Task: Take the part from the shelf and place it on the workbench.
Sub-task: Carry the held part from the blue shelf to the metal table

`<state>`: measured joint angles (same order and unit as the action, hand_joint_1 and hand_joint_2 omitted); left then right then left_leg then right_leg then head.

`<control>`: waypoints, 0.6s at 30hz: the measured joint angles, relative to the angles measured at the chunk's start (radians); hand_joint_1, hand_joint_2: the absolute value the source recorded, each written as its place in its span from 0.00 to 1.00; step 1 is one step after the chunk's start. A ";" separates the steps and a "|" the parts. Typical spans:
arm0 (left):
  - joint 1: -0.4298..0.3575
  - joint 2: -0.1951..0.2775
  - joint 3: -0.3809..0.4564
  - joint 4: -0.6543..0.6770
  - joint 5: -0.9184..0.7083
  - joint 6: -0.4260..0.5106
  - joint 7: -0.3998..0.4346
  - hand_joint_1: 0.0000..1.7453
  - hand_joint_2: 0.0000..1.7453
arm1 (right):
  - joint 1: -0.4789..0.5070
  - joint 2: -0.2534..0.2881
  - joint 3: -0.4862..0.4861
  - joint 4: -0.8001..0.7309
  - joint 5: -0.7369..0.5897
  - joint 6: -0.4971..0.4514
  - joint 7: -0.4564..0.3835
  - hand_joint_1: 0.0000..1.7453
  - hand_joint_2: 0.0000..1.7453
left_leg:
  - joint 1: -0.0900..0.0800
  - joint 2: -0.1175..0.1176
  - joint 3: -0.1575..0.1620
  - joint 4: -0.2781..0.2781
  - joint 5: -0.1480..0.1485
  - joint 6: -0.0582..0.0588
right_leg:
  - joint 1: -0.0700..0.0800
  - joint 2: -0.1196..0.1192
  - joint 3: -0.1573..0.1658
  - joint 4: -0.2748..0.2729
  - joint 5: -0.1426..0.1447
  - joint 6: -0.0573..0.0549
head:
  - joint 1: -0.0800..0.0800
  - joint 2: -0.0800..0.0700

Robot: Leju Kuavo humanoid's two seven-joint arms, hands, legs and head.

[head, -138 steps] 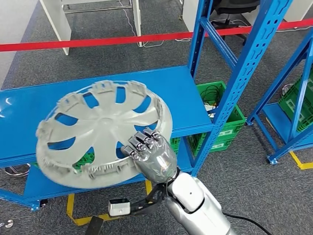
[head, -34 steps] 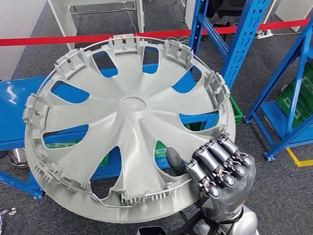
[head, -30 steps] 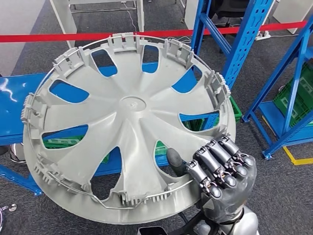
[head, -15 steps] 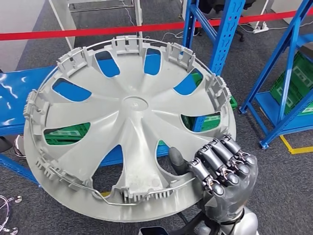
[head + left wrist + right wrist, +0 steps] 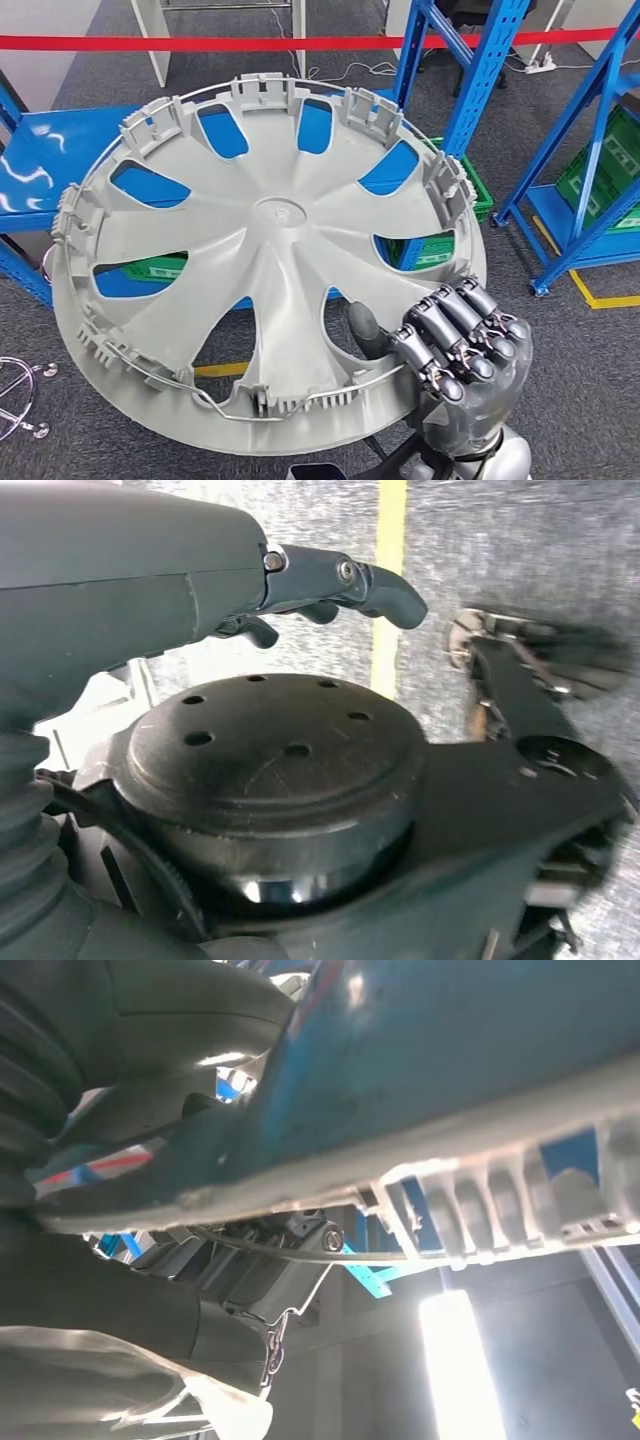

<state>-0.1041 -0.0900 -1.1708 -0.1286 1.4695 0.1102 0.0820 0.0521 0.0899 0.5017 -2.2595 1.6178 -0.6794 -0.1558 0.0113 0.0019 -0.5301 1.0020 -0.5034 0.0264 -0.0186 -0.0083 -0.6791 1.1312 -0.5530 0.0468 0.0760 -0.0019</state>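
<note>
Right hand [image 5: 460,365] holds the big grey wheel cover [image 5: 264,260] by its near rim, low on the right side of the head view. Its dark fingers [image 5: 445,335] curl over the top of the rim and its thumb [image 5: 364,328] pokes up through one of the holes between the spokes. So this hand is clamped on the wheel cover. The wheel cover is up in the air, tilted a bit, with its inside face turned up, so you can see the little clips and the thin wire ring around its edge. It is lifted clear above the blue shelf [image 5: 45,160], which lies behind it and peeks through the holes. A green crate [image 5: 155,267] shows through a hole too, lower down under the shelf. A red tape [image 5: 189,43] runs across the back, and blue rack posts [image 5: 483,70] stand at the right on the grey carpet floor [image 5: 573,400]. In the right wrist view the rim of the cover [image 5: 483,1150] passes close by the camera, with the wire just beside it. The left hand [image 5: 332,585] hangs over the floor near a yellow line [image 5: 389,580]; its fingers are a little apart and hold nothing
</note>
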 joint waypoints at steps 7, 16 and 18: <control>-0.005 -0.001 -0.029 0.000 -0.022 0.036 0.012 0.00 1.00 | -0.006 -0.002 0.002 0.000 0.000 0.000 0.000 1.00 1.00 | -0.026 0.000 -0.088 0.003 0.073 0.009 | 0.021 0.006 0.151 -0.004 -0.001 -0.037 | 0.016 0.000; -0.017 0.010 -0.070 0.001 -0.055 0.045 0.023 0.00 1.00 | -0.018 -0.003 0.007 0.005 -0.001 0.000 -0.002 1.00 1.00 | -0.017 -0.004 -0.142 0.148 -0.053 -0.039 | 0.023 -0.007 0.207 -0.189 0.038 -0.071 | 0.023 0.000; -0.020 0.014 -0.078 0.001 -0.059 0.045 0.025 0.00 1.00 | -0.018 -0.003 0.008 0.008 -0.003 0.000 -0.002 1.00 1.00 | -0.010 -0.004 -0.145 0.265 -0.099 -0.051 | 0.020 -0.010 0.177 -0.175 0.054 -0.068 | 0.023 0.000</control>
<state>-0.1245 -0.0757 -1.2488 -0.1274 1.4109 0.1556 0.1070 0.0341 0.0870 0.5096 -2.2515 1.6147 -0.6790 -0.1577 0.0008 -0.0024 -0.6754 1.2666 -0.6021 -0.0242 0.0013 -0.0183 -0.5017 0.9558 -0.4991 -0.0216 0.0985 -0.0019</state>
